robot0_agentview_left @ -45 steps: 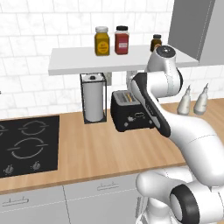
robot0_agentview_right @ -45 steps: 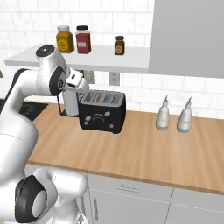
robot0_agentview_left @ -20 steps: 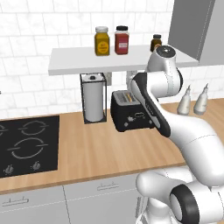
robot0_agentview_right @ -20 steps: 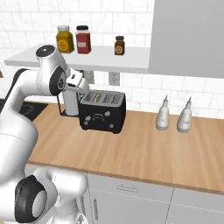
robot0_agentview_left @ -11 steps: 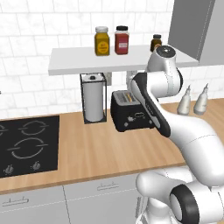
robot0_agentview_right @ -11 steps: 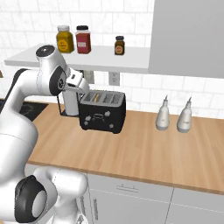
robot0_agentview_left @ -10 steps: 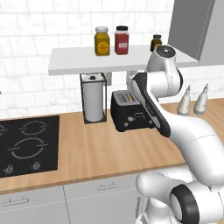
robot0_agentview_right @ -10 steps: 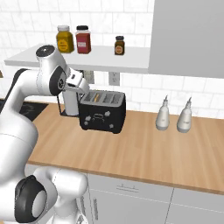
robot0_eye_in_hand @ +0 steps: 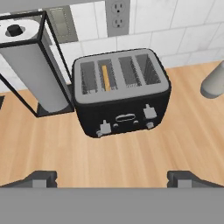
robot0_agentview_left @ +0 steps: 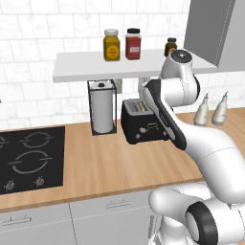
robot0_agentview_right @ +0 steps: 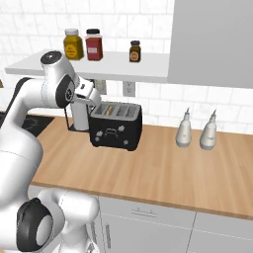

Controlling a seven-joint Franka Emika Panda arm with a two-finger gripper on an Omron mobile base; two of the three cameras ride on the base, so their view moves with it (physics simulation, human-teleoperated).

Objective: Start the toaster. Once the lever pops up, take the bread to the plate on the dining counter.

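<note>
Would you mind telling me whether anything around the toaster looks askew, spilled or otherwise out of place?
Nothing stands out. The toaster sits upright on the wooden counter beside the paper-towel roll, with the bread seated in a slot. No spill or damage shows. The open gripper hovers in front of it.

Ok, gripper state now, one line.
Gripper: open, holding nothing, poised above the toaster.
</note>
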